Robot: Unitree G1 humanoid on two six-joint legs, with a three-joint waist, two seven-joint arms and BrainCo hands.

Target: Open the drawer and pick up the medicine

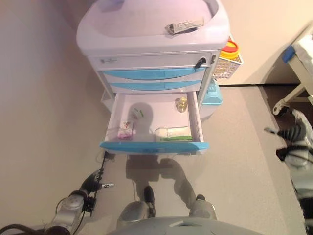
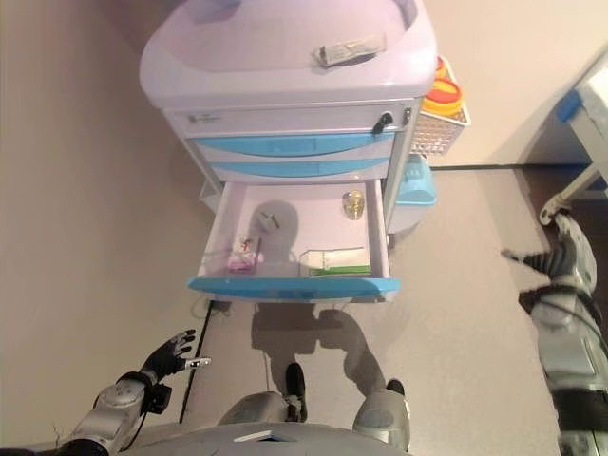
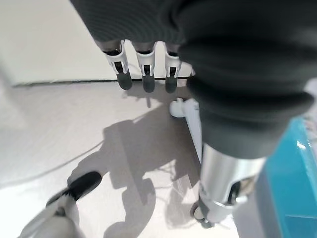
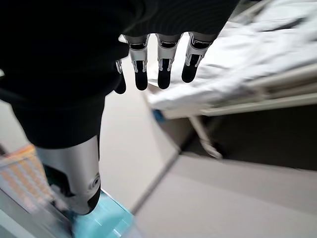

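Observation:
The bottom drawer of the white and blue cart stands pulled out. Inside lie a green and white medicine box at the front, a small pink box at the front left, a small yellowish bottle at the back right and a small pale item near the back. My left hand hangs low on the left, fingers relaxed and empty. My right hand is out to the right of the cart, fingers straight and empty. Both hands are well away from the drawer.
Two closed blue-fronted drawers sit above the open one. A wrapped packet lies on the cart top. A side basket with a yellow and red container hangs on the cart's right. A bed frame stands at the far right.

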